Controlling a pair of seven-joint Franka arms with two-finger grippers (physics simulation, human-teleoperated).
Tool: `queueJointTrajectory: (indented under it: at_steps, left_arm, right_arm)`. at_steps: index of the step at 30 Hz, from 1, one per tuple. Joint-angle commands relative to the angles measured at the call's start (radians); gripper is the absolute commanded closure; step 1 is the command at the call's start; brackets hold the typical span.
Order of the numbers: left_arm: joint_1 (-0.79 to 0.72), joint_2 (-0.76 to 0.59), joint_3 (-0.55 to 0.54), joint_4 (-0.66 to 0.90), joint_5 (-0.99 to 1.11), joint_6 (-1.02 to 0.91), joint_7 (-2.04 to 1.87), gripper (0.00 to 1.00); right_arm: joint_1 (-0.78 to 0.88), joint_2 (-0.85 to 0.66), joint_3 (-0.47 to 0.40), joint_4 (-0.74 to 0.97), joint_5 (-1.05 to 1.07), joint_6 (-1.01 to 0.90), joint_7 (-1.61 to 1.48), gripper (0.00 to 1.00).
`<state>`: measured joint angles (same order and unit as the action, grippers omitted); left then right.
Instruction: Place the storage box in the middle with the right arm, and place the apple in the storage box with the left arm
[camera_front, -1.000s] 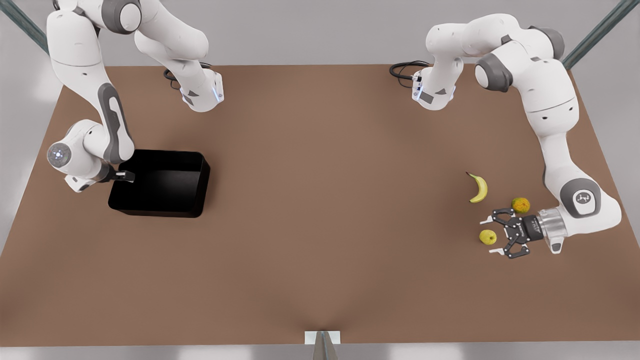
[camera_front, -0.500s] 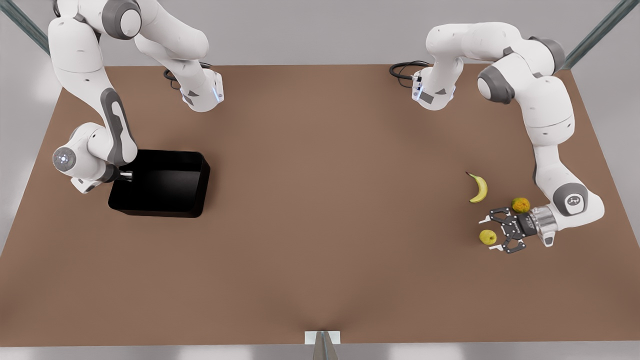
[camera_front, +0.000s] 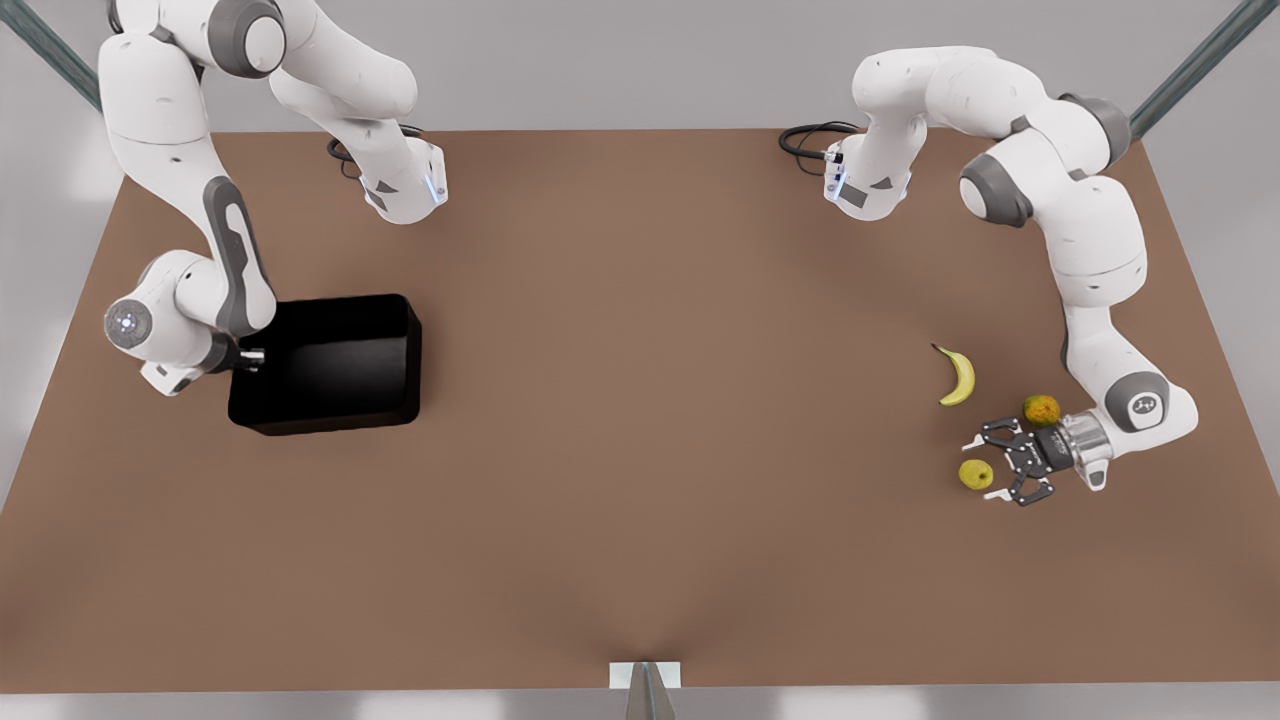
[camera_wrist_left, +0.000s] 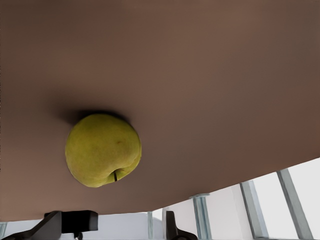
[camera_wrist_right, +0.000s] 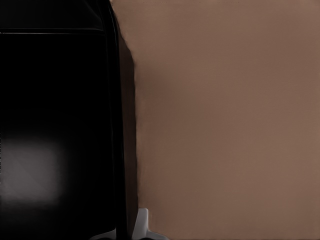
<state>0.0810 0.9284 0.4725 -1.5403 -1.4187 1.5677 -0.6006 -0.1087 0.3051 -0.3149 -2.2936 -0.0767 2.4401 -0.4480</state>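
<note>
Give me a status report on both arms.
Right gripper at the box wall, box toward the front view's left. Left gripper open beside the apple, not gripping. Orange fruit close behind; banana clear.

Soft, even light falls from above on the brown desk (camera_front: 640, 450), with no hard glare on it. Shadows are faint and diffuse: a dim smudge lies under the apple (camera_wrist_left: 103, 149) in the left wrist view, and only weak darkening sits beside the fruit in the front view. The storage box (camera_front: 330, 365) renders nearly pure black, its inside detail lost; a pale blurred reflection shows on its glossy surface in the right wrist view. Pale, washed-out patches lie along the front view's lower edge.
</note>
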Motion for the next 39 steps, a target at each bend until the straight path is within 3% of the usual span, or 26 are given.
queueJointTrajectory:
  at_steps: [1,5,8,11,15,16,17,20,24,27,31,32,33,34,39]
  left_arm:
    - [0.002,0.001,0.000,0.000,-0.006,0.002,0.002,0.00]
    - [0.008,0.033,-0.009,0.002,-0.017,0.006,0.036,0.00]
    - [0.009,0.041,-0.011,0.003,-0.028,0.008,0.036,0.00]
    - [0.022,0.056,-0.011,0.019,-0.028,0.008,0.035,0.00]
    - [0.023,0.066,-0.012,0.019,-0.040,0.008,0.035,0.00]
    - [0.023,0.067,-0.012,0.019,-0.055,0.008,0.033,0.00]
    - [0.031,0.073,-0.012,0.019,-0.072,0.003,0.031,0.00]
    - [0.037,0.079,-0.012,0.017,-0.106,-0.005,0.031,0.00]
    - [0.037,0.079,-0.015,0.015,-0.143,-0.006,0.025,0.00]
    - [0.037,0.079,-0.032,0.015,-0.144,0.000,0.022,0.00]
    - [0.037,0.079,-0.051,0.014,-0.143,0.008,0.028,0.00]
    - [0.037,0.079,-0.051,0.014,-0.143,0.008,0.030,0.02]
    - [0.037,0.081,-0.051,0.014,-0.143,0.009,0.028,0.13]
    - [0.037,0.081,-0.051,0.014,-0.143,0.009,0.028,0.18]
    - [0.037,0.086,-0.051,0.014,-0.140,0.025,0.021,0.21]
  right_arm:
    - [0.001,0.000,0.000,0.002,-0.006,0.000,0.005,0.79]
    - [0.003,-0.001,0.031,0.028,-0.006,-0.001,-0.017,0.79]
    - [0.006,-0.006,0.109,0.163,0.031,-0.184,-0.021,0.79]
    - [0.104,-0.009,0.137,0.230,0.072,-0.199,-0.024,0.79]
    - [0.112,-0.004,0.155,0.237,0.071,-0.197,-0.029,0.79]
    - [0.138,-0.004,0.155,0.238,0.072,-0.200,-0.020,0.67]
    - [0.139,-0.003,0.155,0.240,0.072,-0.200,-0.020,0.00]
    - [0.218,0.005,0.155,0.267,0.071,-0.216,-0.021,0.00]
    - [0.264,0.172,0.160,0.439,0.068,-0.208,-0.405,0.00]
    - [0.253,0.173,0.158,0.444,0.064,-0.179,-0.564,0.00]
    - [0.242,0.173,0.151,0.408,0.069,-0.168,-0.555,0.00]
    - [0.242,0.177,0.151,0.396,0.069,-0.165,-0.555,0.00]
    - [0.242,0.184,0.151,0.396,0.069,-0.165,-0.555,0.00]
    - [0.242,0.192,0.151,0.396,0.069,-0.165,-0.555,0.00]
    - [0.242,0.270,0.149,0.402,0.072,-0.161,-0.555,0.00]
